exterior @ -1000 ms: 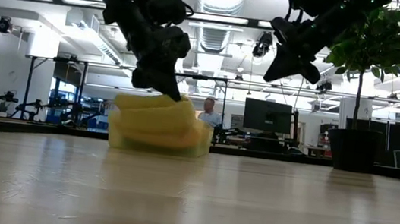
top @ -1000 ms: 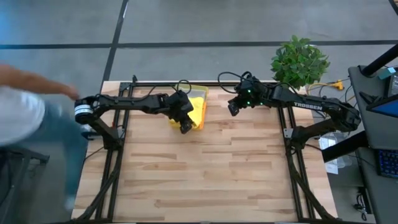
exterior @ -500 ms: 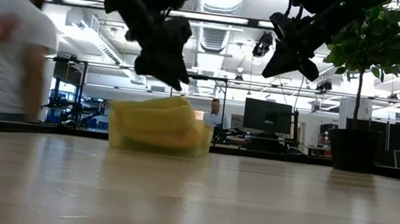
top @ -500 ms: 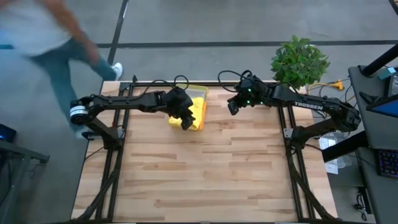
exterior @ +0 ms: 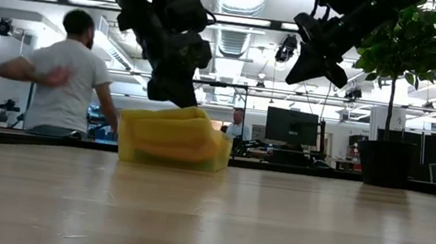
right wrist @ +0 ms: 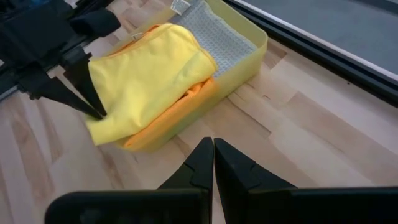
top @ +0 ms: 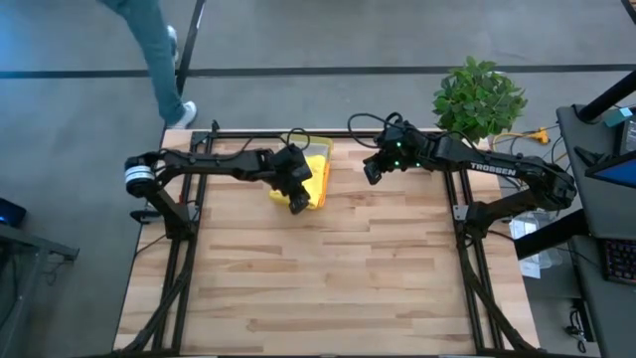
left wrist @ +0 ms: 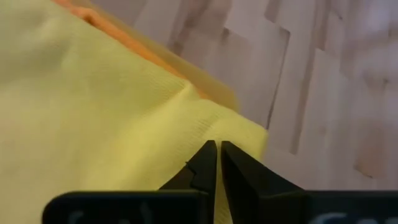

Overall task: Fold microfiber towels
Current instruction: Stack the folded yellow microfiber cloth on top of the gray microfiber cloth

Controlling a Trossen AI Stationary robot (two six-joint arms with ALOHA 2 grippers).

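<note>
The yellow towel [right wrist: 149, 74] lies heaped on top of the pile in the translucent yellow tray [right wrist: 239, 65], near the table's far edge and left of centre. It is soft, light microfiber: it sags over the tray's near wall and folds on itself, so it should drape and stretch rather than hold any shape, and the nap will likely cling a little to the cloths under it. A rim of the orange towel [right wrist: 186, 99] peeks out beneath it, and a light grey towel [right wrist: 214, 37] shows flat at the tray's far end; no teal cloth is visible. The best hold is a free corner or hem, pinched through 1 layer only, so that lifting does not drag the orange towel along.

The bundle's long axis runs with the tray's long side, front to back on the table [top: 328, 278] in the high view, and its loose end points toward the table's open middle, spilling over the near wall.

The left gripper [left wrist: 216, 163] sits at that overhanging corner with its fingers pressed nearly together; whether cloth is caught between them I cannot tell. The right gripper [right wrist: 213, 158] hovers well to the right of the tray, fingers closed on nothing.
</note>
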